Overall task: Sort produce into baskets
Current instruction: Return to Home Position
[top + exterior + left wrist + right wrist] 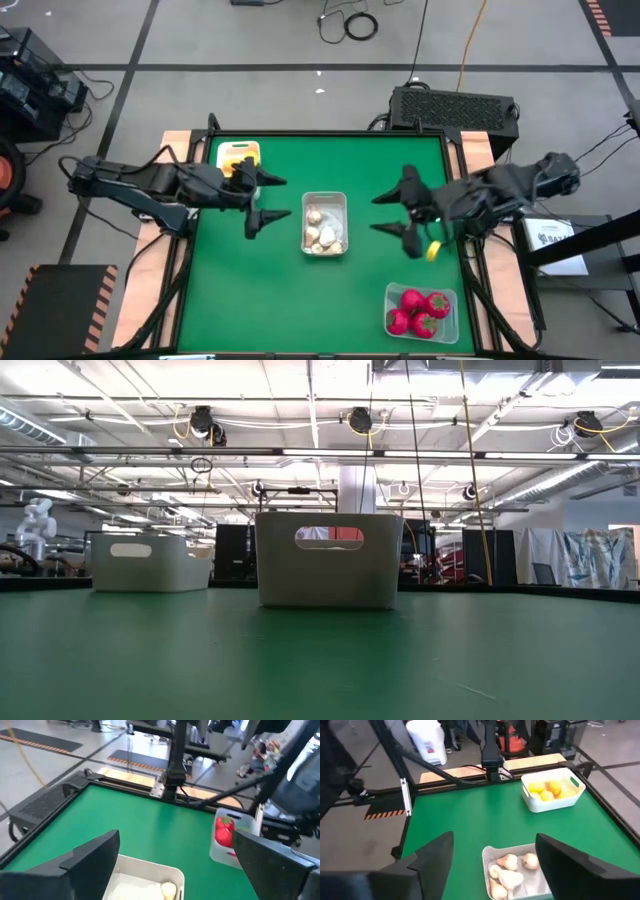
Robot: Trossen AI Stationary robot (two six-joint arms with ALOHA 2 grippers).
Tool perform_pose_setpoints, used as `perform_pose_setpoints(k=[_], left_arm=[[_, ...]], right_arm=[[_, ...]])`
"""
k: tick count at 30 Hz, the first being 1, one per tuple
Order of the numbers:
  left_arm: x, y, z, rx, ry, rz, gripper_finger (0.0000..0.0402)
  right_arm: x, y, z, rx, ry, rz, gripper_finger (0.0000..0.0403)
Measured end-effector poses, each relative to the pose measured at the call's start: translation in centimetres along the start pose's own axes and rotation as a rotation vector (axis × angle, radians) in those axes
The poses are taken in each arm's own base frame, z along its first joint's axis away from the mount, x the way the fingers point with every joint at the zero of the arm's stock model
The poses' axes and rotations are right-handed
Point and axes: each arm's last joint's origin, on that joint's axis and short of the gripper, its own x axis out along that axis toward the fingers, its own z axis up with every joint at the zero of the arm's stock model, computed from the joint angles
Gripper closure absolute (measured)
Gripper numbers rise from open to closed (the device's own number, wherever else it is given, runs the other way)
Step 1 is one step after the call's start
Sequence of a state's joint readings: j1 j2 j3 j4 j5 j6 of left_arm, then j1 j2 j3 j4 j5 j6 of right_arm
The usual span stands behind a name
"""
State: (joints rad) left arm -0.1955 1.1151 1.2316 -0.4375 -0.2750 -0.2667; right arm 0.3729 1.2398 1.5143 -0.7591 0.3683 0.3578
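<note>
Three baskets stand on the green table. A white one (238, 155) at the far left holds yellow lemons (546, 789). A clear one (324, 222) in the middle holds off-white garlic bulbs (510, 870). A clear one (421, 311) at the near right holds red bell peppers. My left gripper (278, 197) hangs open above the table, just left of the garlic basket. My right gripper (385, 213) hangs open to the right of that basket. Neither has anything between its fingers. A small yellow piece (433, 250) shows beneath my right arm.
Bare green table lies at the near left and between the garlic and bell pepper baskets. The low view shows two baskets (328, 558) (150, 562) and no gripper. A black box (455, 108) sits beyond the far edge, with wooden rails along both sides.
</note>
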Motion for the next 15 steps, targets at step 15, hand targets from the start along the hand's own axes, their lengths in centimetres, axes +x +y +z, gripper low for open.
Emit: perform_pose_setpoints(k=[15], left_arm=[[-0.7, 1.6, -4.1, -0.064, -0.16, 0.061, 0.0072]], right_arm=[[-2.8, -4.8, -8.3, 0.154, -0.222, 0.07, 0.0279]])
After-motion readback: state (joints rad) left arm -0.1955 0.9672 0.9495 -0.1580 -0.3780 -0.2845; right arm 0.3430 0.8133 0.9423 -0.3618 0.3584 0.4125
